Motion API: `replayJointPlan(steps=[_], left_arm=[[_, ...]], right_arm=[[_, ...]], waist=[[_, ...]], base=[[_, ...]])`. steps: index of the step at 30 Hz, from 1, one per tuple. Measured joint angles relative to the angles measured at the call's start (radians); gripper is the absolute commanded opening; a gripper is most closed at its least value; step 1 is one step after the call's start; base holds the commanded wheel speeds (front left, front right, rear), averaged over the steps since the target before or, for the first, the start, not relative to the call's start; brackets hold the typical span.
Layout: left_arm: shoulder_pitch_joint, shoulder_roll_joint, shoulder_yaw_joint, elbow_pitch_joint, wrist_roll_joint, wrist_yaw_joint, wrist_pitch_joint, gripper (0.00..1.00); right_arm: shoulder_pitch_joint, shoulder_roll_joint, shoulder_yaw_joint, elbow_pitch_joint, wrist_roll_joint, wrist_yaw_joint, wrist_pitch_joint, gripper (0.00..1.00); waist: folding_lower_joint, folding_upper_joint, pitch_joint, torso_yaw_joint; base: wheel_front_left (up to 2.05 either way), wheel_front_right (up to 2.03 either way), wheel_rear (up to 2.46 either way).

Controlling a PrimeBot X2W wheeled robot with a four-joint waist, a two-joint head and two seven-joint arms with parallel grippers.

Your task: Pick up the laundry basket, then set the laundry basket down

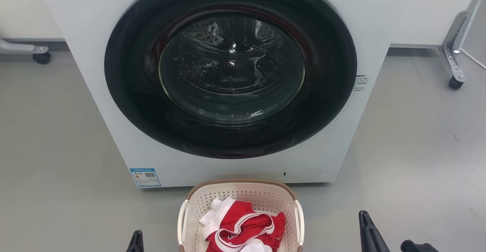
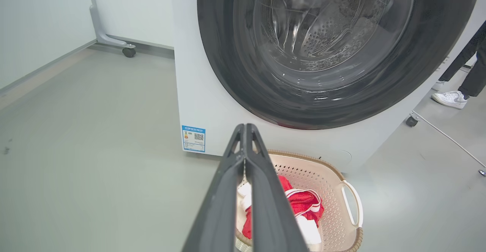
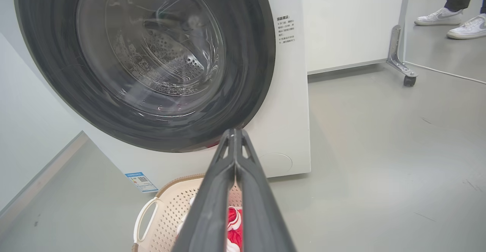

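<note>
The laundry basket stands on the grey floor just in front of the washing machine, at the bottom middle of the head view. It is cream-white, perforated, with a brown woven-look rim and white loop handles, and holds red and white clothes. My left gripper peeks in at the lower left, apart from the basket's left handle. My right gripper rises at the lower right, well clear of the right handle. In the wrist views the left gripper and the right gripper are shut with nothing between the fingers, above the basket.
A white front-loading washing machine with a dark round door stands right behind the basket. Wheeled metal frame legs flank it. A person's legs and white shoes stand off to the right. A cable lies on the floor.
</note>
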Motion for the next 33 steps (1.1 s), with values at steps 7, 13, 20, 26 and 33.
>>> replayJointPlan(steps=[7, 13, 20, 26, 33], left_arm=[[-0.010, -0.005, 0.020, 0.008, -0.106, -0.017, 0.031, 0.00], [-0.031, -0.008, 0.042, 0.021, -0.203, -0.035, 0.061, 0.00], [-0.051, -0.011, 0.065, 0.032, -0.304, -0.053, 0.088, 0.00], [-0.069, -0.015, 0.081, 0.041, -0.384, -0.068, 0.110, 0.00], [-0.086, -0.021, 0.102, 0.055, -0.477, -0.088, 0.134, 0.00]], right_arm=[[-0.008, 0.001, -0.033, 0.012, 0.117, 0.018, 0.035, 0.00], [-0.024, 0.003, -0.067, 0.029, 0.214, 0.035, 0.062, 0.00], [-0.044, 0.004, -0.100, 0.040, 0.318, 0.053, 0.094, 0.00], [-0.054, 0.005, -0.128, 0.058, 0.400, 0.066, 0.114, 0.00], [-0.067, 0.006, -0.160, 0.071, 0.502, 0.085, 0.144, 0.00]], waist=[[0.0001, 0.0000, 0.002, -0.004], [0.0001, 0.0000, 0.003, -0.008], [0.0001, 0.0000, 0.004, -0.011], [0.0001, 0.0000, 0.005, -0.014], [0.0001, 0.0000, 0.007, -0.018]], base=[[0.00, 0.00, 0.00], [0.00, 0.00, 0.00], [0.00, 0.00, 0.00], [0.00, 0.00, 0.00], [0.00, 0.00, 0.00]])
